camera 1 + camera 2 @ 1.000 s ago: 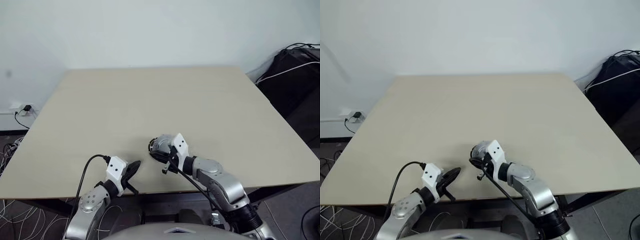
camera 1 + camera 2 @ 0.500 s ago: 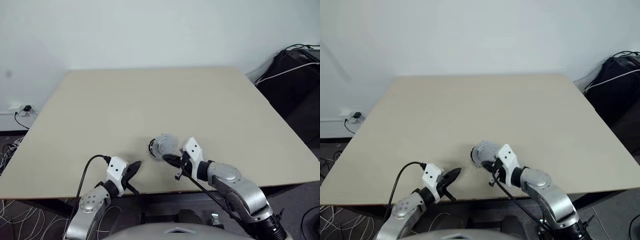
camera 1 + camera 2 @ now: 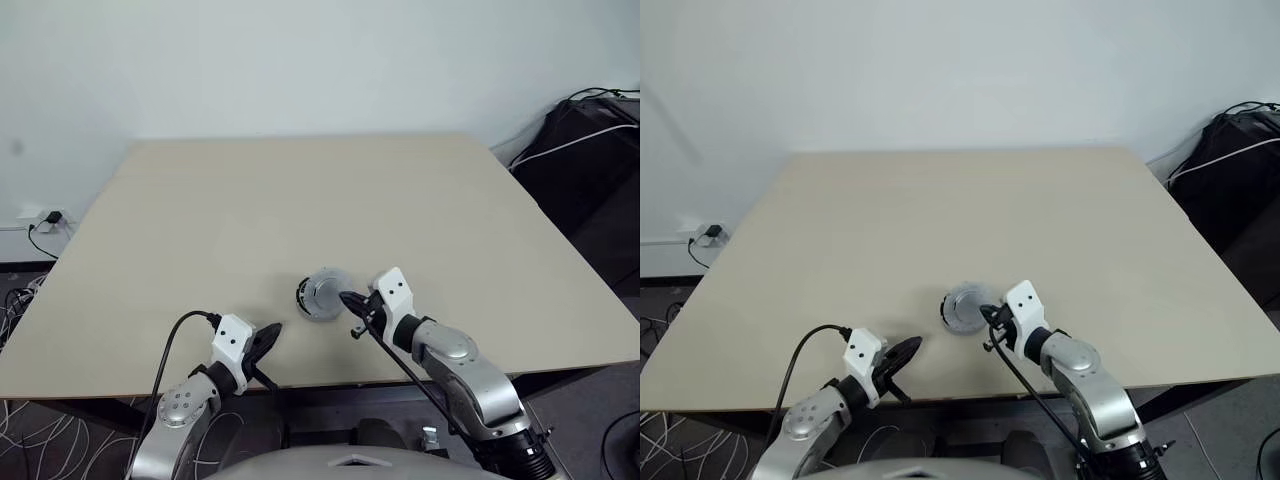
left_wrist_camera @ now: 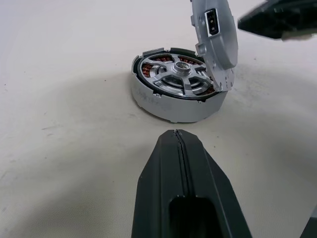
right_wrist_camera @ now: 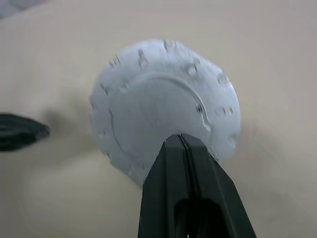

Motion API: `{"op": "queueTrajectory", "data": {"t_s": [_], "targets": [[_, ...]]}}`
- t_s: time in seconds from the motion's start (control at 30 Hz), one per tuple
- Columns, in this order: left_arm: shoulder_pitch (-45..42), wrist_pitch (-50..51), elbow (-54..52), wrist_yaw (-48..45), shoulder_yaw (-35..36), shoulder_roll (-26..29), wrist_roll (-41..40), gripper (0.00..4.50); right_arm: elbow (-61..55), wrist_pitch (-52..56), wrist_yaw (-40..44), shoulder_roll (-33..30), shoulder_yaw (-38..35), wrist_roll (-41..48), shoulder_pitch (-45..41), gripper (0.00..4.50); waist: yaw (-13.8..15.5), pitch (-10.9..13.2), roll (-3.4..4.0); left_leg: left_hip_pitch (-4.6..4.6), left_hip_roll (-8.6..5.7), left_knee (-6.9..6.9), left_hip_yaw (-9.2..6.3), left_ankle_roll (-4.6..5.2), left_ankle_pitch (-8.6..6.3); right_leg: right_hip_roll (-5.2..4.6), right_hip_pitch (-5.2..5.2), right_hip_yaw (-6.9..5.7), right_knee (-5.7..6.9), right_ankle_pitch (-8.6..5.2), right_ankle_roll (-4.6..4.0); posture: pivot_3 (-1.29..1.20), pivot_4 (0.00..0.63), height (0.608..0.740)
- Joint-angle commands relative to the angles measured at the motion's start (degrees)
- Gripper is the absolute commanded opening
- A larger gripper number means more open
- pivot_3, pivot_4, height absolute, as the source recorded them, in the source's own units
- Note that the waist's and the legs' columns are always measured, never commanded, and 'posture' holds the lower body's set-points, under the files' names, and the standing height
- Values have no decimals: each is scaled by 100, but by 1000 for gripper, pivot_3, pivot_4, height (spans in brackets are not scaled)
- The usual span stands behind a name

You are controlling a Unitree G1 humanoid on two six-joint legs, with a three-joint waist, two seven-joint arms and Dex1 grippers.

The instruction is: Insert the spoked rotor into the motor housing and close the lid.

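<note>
The motor housing (image 4: 166,105) sits near the table's front edge, its copper windings showing around the shiny spoked rotor (image 4: 177,79) that lies inside it. The grey lid (image 4: 218,44) stands tilted up on the housing's right rim, only partly covering it. In the right wrist view the lid's (image 5: 163,106) smooth outer face is turned toward my right gripper (image 5: 179,139), which is shut and points at it from the right, tip at or just short of the lid. My right gripper (image 3: 347,298) holds nothing. My left gripper (image 4: 177,136) is shut and empty, a short way left of the housing (image 3: 303,298).
The beige table (image 3: 300,200) stretches wide and bare behind the housing. A black bag with cables (image 3: 590,150) lies off the table's right back corner. A wall socket with cables (image 3: 45,218) is low on the wall at the left.
My right gripper has swung from over the housing to the lid's right side, uncovering the tilted lid. The left gripper has stayed still.
</note>
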Motion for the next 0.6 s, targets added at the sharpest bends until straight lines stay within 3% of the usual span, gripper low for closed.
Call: {"op": "queueTrajectory", "data": {"t_s": [0.03, 0.6], "targets": [[-49, -44, -243, 3, 15, -7, -35, 0, 102, -161, -21, 161, 28, -39, -246, 9, -3, 0, 1, 0, 0, 0, 0, 0, 0, 0, 0, 0, 0, 0, 0, 0, 0, 740], [-22, -23, -308, 62, 3, -41, -27, 0, 1146, -398, 1, 584, 289, -285, -726, 9, -13, -5, 8, 2, 0, 0, 0, 0, 0, 3, -1, 1, 3, 1, -1, 0, 0, 740]]}}
